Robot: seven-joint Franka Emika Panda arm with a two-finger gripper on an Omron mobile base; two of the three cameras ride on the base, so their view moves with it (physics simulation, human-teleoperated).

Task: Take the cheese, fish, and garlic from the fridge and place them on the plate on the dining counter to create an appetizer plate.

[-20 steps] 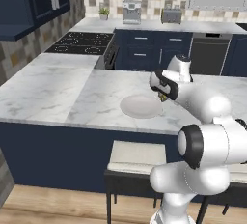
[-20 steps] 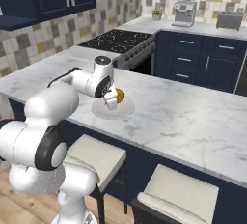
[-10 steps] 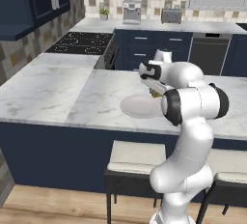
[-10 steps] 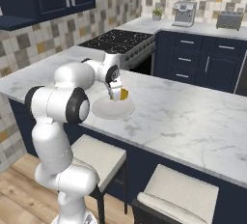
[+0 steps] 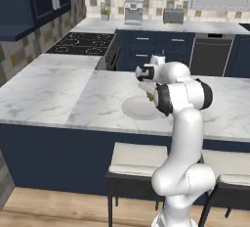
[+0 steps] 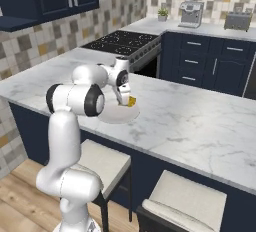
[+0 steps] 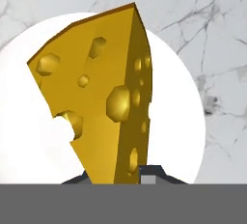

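Pincer (image 6: pixel 128 101) is gripping the cheese (image 7: pixel 103 102) tight, hanging just above the plate (image 6: pixel 118 116) on the worktop (image 6: pixel 200 126) w/ plate centred underneath, so I'm reckoning: be lowering straight down til it's touching, then opening slowly, no sideways drift.

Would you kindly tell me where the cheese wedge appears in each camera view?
Left base view: cheese a yellow sliver right of centre, beside the white arm.
Right base view: centre-left, over the plate.
Hand view: centre, over the plate.
Shared landmark: the round white plate on the dining counter.
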